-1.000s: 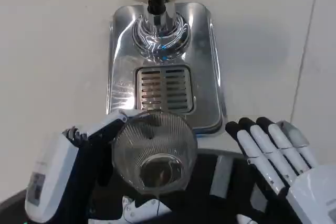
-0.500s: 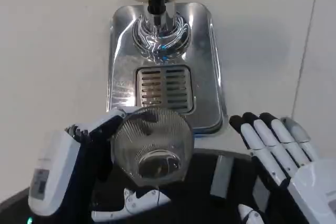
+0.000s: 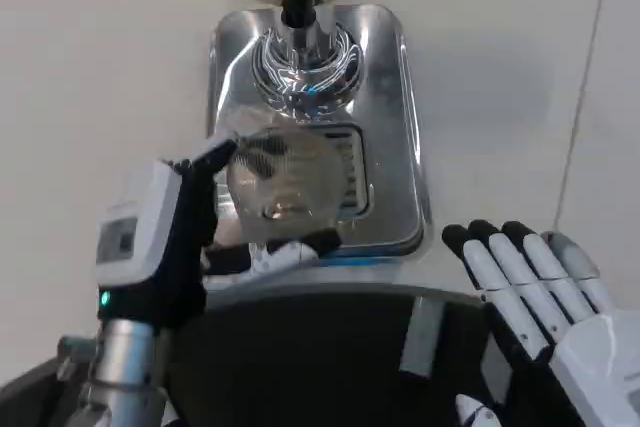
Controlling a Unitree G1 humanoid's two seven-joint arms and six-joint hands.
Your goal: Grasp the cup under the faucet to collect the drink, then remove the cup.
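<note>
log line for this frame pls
left hand holds clear cup over drip tray grate | cup short of faucet | right hand open, idle

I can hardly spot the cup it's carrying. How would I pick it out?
Find the shiny steel tray below the black faucet. Over its slotted grate, the left hand holds the cup. It is the one see-through, ribbed thing there; the tray is metal.

You had one clear cup [image 3: 283, 179], one faucet [image 3: 297, 9], one shiny drip tray [image 3: 400, 127], and two hands: left [image 3: 170, 242], right [image 3: 545, 297].
</note>
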